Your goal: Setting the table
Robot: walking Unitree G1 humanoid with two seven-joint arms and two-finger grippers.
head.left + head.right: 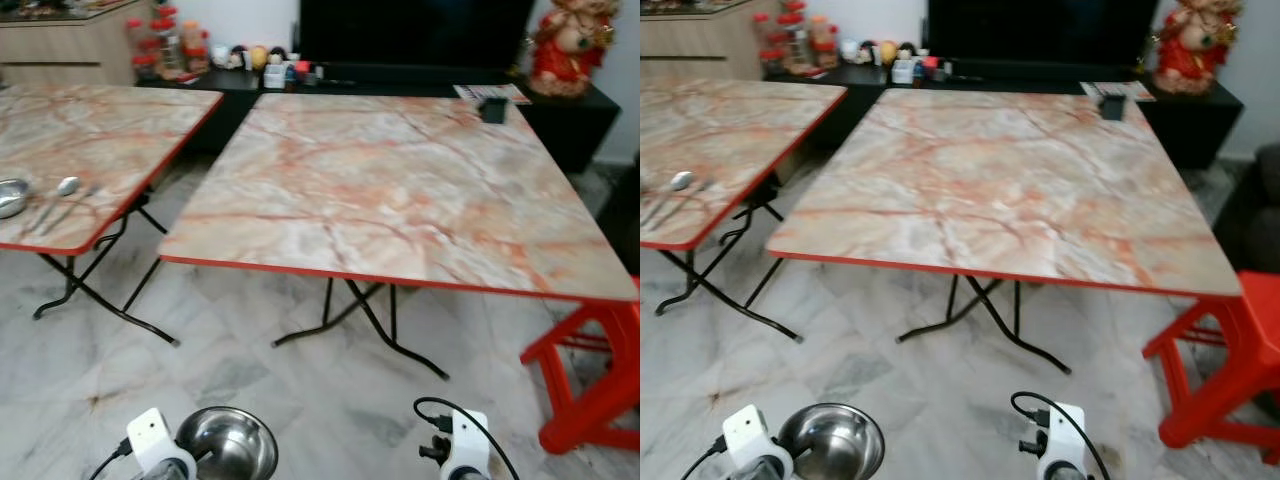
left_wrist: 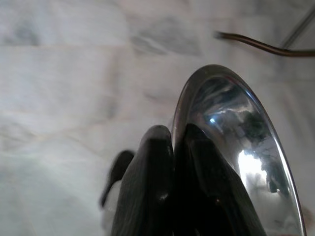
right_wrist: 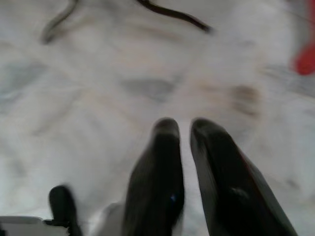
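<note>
A shiny steel bowl (image 1: 228,441) hangs low over the floor at the bottom left, its rim pinched by my left gripper (image 2: 178,133), which is shut on it. The bowl's rim (image 2: 231,113) curves past the black fingertips (image 2: 157,147) in the left wrist view. My right gripper (image 3: 185,129) hangs low at the bottom right, nearly shut, holding nothing, with marble floor beneath it. The marble-pattern folding table (image 1: 400,190) with a red edge stands straight ahead. A second such table (image 1: 90,150) at the left carries another steel bowl (image 1: 10,196) and a spoon (image 1: 66,188).
A red plastic stool (image 1: 590,370) stands at the table's right corner. Behind the tables is a black TV cabinet (image 1: 560,110) with bottles, small items and a red figurine (image 1: 565,45). A small dark box (image 1: 493,108) sits at the table's far edge. Black folding legs (image 1: 360,320) cross under the table.
</note>
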